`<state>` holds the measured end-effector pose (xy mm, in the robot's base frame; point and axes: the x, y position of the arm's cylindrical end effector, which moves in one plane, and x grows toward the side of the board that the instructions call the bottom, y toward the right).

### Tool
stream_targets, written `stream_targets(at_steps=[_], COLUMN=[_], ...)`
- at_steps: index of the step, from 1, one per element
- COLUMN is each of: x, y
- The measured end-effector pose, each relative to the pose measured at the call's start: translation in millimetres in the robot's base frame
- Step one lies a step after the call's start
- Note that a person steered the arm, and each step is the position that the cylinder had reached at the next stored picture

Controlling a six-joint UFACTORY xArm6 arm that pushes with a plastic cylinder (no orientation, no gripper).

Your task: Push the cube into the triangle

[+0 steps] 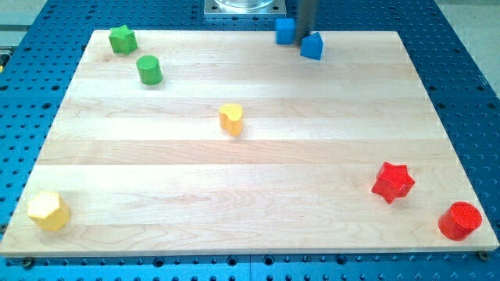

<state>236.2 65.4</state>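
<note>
Eight blocks sit on the wooden board (250, 156), two of each colour. The two blue ones are at the top edge, right of centre: the blue cube (284, 30) and, just to its lower right, the blue triangle (312, 47), close together with a narrow gap between them. My tip (305, 36) comes down in that gap, touching or nearly touching both; which one it presses I cannot tell. It is a bare rod and grasps nothing.

The two green blocks are in the upper left: a green star (122, 39) near the corner and a green cylinder (149, 70) below and right of it.

The two yellow blocks are a yellow heart-like block (230, 119) near the middle and a yellow hexagon (48, 211) in the lower left corner.

The two red blocks are in the lower right: a red star (392, 182) and a red cylinder (459, 220) near the corner
</note>
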Motion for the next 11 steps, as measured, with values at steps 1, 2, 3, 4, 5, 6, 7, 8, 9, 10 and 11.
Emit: stream_targets(at_steps=[1,2,3,4,5,6,7,8,9,10,11], x=[27.7,19.7,-27.2,-43.9,-42.9,-43.2,-23.4,37.4,21.5,-28.1,-11.3], y=[-19.6,-72.1,-98.5,-93.1,-55.4,-2.3,21.5,22.6,-4.8,-0.7,48.6])
